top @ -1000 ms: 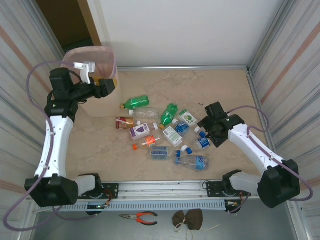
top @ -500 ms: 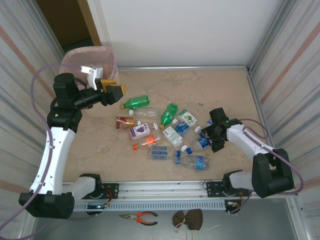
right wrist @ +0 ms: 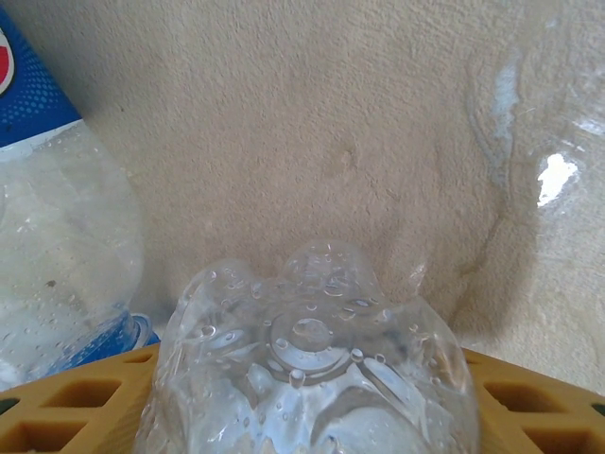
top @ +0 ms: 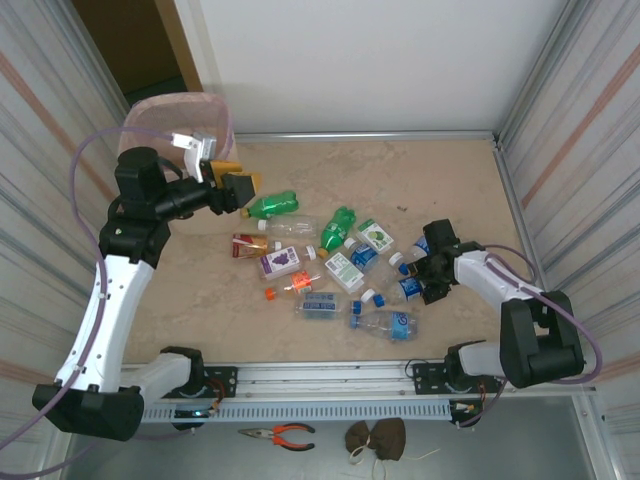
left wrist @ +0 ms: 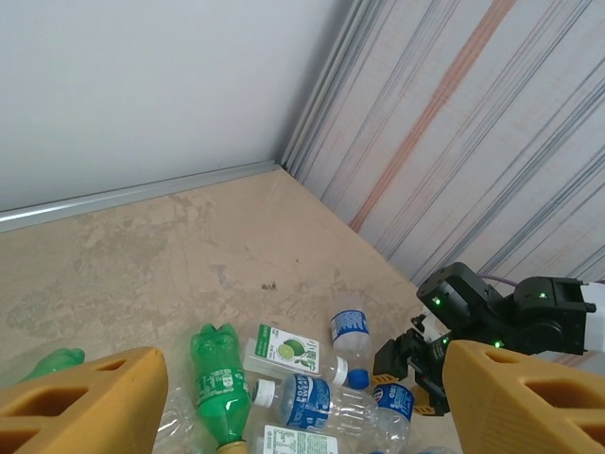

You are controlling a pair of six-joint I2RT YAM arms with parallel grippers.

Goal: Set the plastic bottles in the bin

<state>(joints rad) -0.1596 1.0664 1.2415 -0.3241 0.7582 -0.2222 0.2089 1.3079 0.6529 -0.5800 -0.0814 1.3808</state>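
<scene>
Roughly, the job is nowhere near finished, judging from your overhead view.

Bin (top: 170,100): stands at the far-left corner of the bench (top: 420,180). Its inside does not read through the mesh from above, so you cannot count what, if anything, it holds.

Left to do: about a dozen bottles (top: 343,270) lie in one loose cluster at mid-bench, its far-left end close to the bin. They are green, clear and labelled ones, lying on their sides, several touching. None is in the air or over the bin.

Left gripper (top: 232,177): raised between the bin and the cluster, just beside the green bottle (top: 272,205) at the cluster's far-left end. On its wrist view the two yellow fingers stand wide apart with nothing between them, so it is released and empty.

Right gripper (top: 422,268): down at bench level on the right edge of the cluster. Its wrist view shows the base of a clear bottle (right wrist: 307,378) sitting between the yellow pads, which lie against both its sides. A blue-label bottle (right wrist: 47,236) sits just beside it on the left. You cannot tell whether the clear bottle is clamped firmly or only bracketed, and it looks to rest on the bench.

Judgement: one pick is under way on the right, and none is begun on the left. Nearly the whole cluster remains to be carried across.
</scene>
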